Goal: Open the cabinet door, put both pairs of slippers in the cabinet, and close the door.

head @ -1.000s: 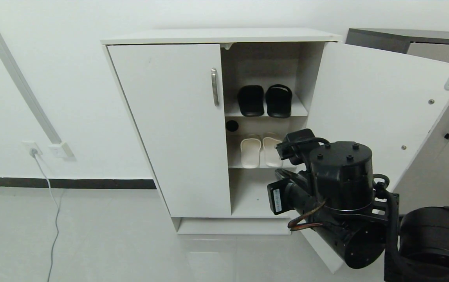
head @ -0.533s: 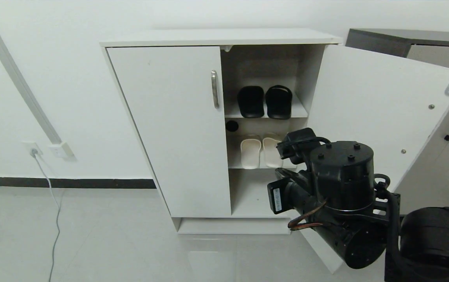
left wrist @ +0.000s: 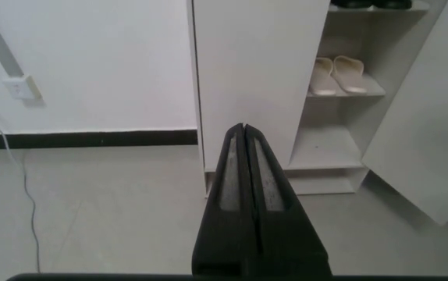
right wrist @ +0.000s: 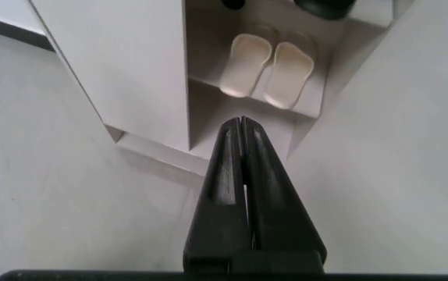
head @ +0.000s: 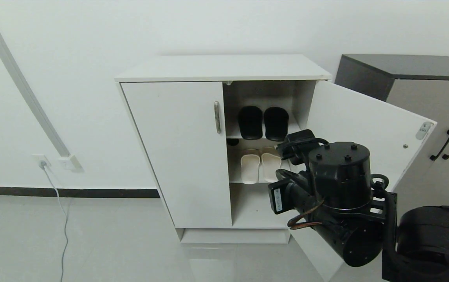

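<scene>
My right claw [right wrist: 242, 125] is clenched, its fingers pressed flat together on nothing, and it hangs above the pale floor [right wrist: 68, 179] in front of the cabinet [head: 224, 67]. Straight ahead of its tips, the white slippers [right wrist: 267, 66] lie side by side on the middle shelf. One shelf higher sit the black slippers [head: 263, 122], likewise paired. On this claw's right, the open door [head: 357, 129] stands swung out wide toward me. My left claw [left wrist: 243, 134] is clenched too and empty. It points at the closed door [head: 177, 149], with the white pair ahead and to its right. A metal handle [head: 217, 116] runs upright along that door's inner edge, next to the opening. Farther right of both claws stands a grey cabinet [head: 424, 98] with dark handles. Far to their left, a wall socket [head: 40, 160] feeds a cable [head: 65, 219] down to the floor.
</scene>
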